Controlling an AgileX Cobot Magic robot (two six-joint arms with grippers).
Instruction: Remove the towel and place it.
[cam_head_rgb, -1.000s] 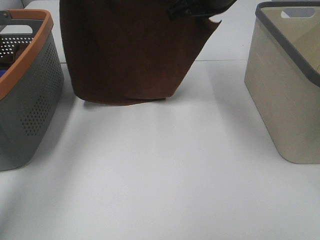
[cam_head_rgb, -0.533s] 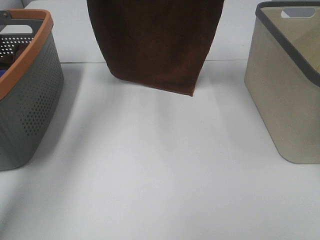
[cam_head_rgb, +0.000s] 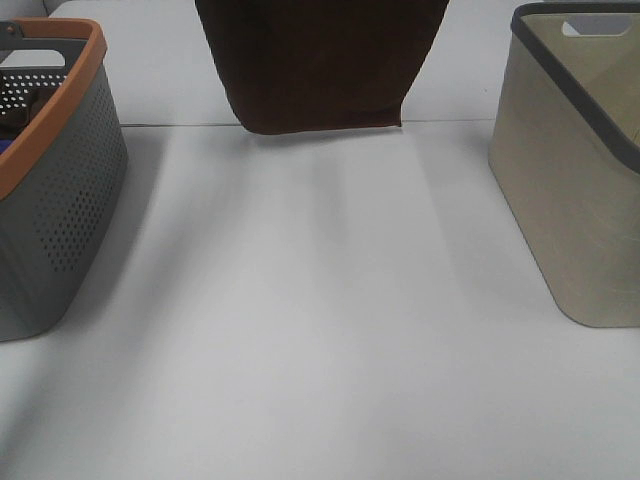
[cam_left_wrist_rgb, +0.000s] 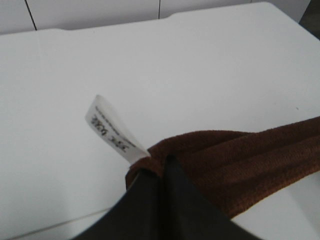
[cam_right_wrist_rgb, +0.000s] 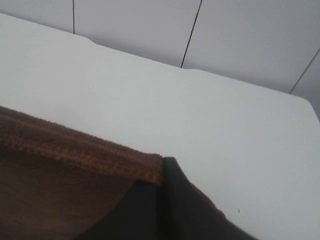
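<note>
My left gripper (cam_left_wrist_rgb: 162, 172) is clenched on the brown towel (cam_head_rgb: 320, 60) beside its white tag (cam_left_wrist_rgb: 112, 131), my right gripper (cam_right_wrist_rgb: 162, 172) pinches another corner, cloth hanging above the white table (cam_head_rgb: 320, 330)

Towel (cam_head_rgb: 320, 60): your high view cuts its top at 12 o'clock. Grey basket (cam_head_rgb: 60, 200): cropped at 9 o'clock, contents unclear. Beige basket (cam_head_rgb: 570, 180): cropped at 3 o'clock. Tag (cam_left_wrist_rgb: 112, 132): print too blurred for you to read.
</note>
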